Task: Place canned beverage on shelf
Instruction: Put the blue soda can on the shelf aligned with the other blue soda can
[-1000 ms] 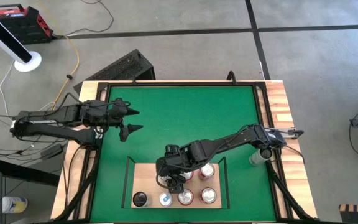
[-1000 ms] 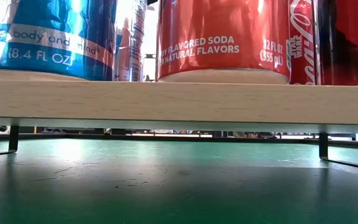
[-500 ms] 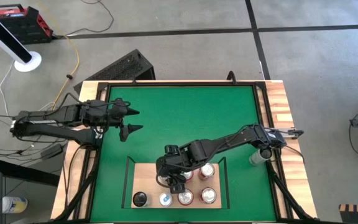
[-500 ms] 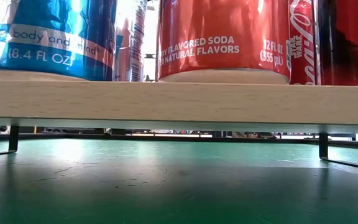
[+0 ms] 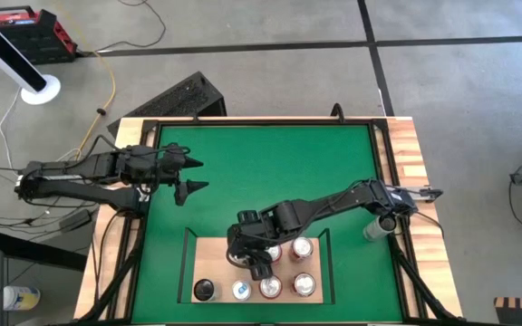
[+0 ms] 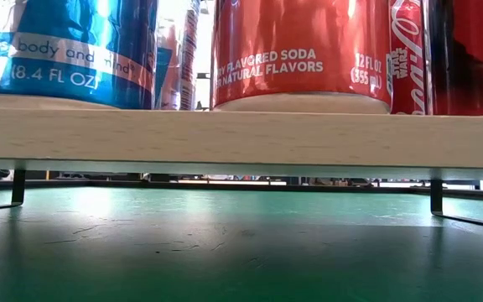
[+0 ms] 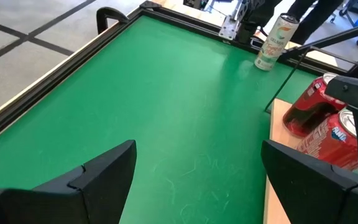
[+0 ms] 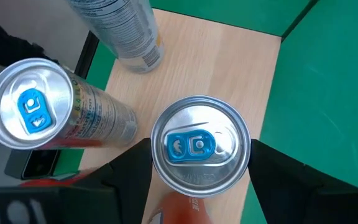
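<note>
Near edge of tabletop: the shelf [image 5: 208,260] sits here, pale board inside black rails. Front row is full, four cans abreast, with a blue can [image 6: 65,50] and a red soda can [image 6: 300,50] looming in the low view.

Behind that row, the right pincer [image 5: 255,265] hangs over the board. Its fingers flank a silver-topped can [image 8: 201,146] with a blue tab and appear pressed to its sides, so it reads as pinching that can. The can stands upright on the board, beside a second blue-tabbed can [image 8: 33,102].

Change over the last second: the fingers draw in on the can and the wrist shifts a touch toward the far left. My reading is that the can is on the shelf but not released, possibly being nudged into line.

Mid-tabletop, left side: the left pincer [image 5: 188,177] hovers over the green mat [image 5: 270,172], spread wide and empty.

Right edge: one pale can [image 5: 372,233] stands off the shelf, likely next.
</note>
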You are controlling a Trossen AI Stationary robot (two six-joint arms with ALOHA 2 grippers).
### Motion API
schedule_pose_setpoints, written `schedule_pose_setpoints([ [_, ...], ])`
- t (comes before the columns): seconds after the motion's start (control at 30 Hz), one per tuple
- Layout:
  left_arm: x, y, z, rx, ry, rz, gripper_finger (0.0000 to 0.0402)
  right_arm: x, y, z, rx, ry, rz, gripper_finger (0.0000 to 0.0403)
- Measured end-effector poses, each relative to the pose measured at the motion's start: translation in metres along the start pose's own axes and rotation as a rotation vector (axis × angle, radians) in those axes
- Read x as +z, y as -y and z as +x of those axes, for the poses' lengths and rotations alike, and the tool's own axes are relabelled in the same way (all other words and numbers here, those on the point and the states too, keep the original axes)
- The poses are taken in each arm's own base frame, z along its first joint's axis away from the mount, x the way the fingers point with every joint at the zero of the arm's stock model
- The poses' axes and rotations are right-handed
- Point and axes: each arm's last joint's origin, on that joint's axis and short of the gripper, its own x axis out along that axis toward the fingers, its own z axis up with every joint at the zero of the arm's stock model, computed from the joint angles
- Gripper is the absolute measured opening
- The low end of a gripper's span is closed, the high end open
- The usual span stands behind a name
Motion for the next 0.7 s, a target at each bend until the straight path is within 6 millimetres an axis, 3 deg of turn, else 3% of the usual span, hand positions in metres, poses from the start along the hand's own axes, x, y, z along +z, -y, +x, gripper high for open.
schedule_pose_setpoints([
  [0.7,0.000,0.000,0.000,0.009,-0.001,-0.064,0.0329,-0.002,0.022,-0.001,0.071,-0.025,-0.199,0.0261],
])
